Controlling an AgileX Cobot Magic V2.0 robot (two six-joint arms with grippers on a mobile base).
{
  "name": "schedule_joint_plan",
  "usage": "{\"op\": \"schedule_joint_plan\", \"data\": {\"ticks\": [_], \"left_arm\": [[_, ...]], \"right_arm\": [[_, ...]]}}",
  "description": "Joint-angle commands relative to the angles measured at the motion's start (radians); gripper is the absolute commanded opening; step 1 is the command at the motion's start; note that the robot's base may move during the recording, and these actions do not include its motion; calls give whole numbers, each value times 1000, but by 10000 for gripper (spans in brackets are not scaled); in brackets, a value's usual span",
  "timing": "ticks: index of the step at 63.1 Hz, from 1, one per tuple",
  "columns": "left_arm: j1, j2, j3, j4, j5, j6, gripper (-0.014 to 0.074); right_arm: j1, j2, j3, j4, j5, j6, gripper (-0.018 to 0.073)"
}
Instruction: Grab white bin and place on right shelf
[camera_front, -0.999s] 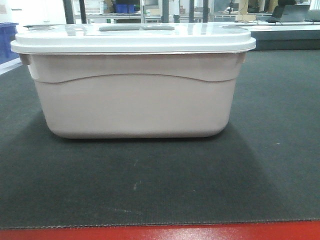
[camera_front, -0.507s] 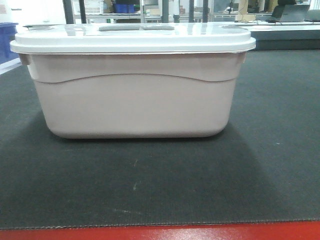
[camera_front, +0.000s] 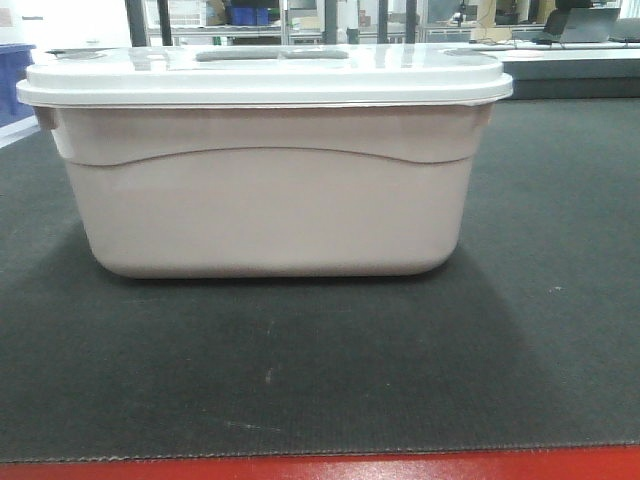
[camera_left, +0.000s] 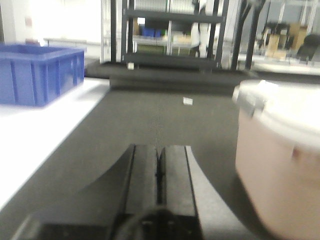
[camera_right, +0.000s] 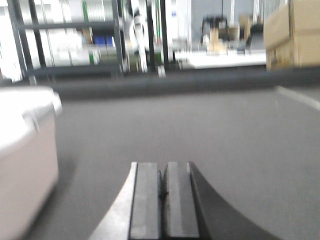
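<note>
The white bin (camera_front: 265, 200), a pale pinkish tote with a white lid (camera_front: 265, 78), stands on the dark mat straight ahead and fills the middle of the front view. My left gripper (camera_left: 159, 149) is shut and empty, low over the mat, with the bin's left end (camera_left: 280, 165) to its right and apart from it. My right gripper (camera_right: 162, 165) is shut and empty, with the bin's right end (camera_right: 25, 160) to its left and apart from it. The right shelf with a shiny front rail is out of view.
A blue crate (camera_left: 37, 72) sits on a white surface at the left. Dark racks (camera_left: 170, 35) stand at the back beyond the mat. Cardboard boxes (camera_right: 292, 32) are at the far right. A red strip (camera_front: 320, 470) borders the mat's near edge.
The bin looks very slightly larger and its lid sits a little differently in the frame, as if the view has crept closer. Nothing was taken hold of.
</note>
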Motion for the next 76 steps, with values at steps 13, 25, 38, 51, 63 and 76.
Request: {"op": "schedule_joint_plan", "data": {"ticks": [13, 25, 38, 51, 63, 76], "left_arm": [[-7, 194, -386, -2, 111, -5, -113], [-7, 409, -578, -9, 234, -5, -61], [-37, 601, -665, -121, 245, -5, 218], [-37, 772, -715, -368, 347, -5, 381], [-37, 959, -810, -527, 481, 3, 382], [5, 1173, -968, -882, 671, 332, 382]], "right_arm": [[-1, 227, -359, 13, -42, -3, 90], [-1, 453, -520, 14, -37, -3, 273], [-1, 655, -637, 86, 24, -2, 513], [-1, 789, -736, 313, 198, -2, 583], [-1, 935, -883, 558, 451, -7, 583], [-1, 1132, -1062, 839, 677, -137, 583]]}}
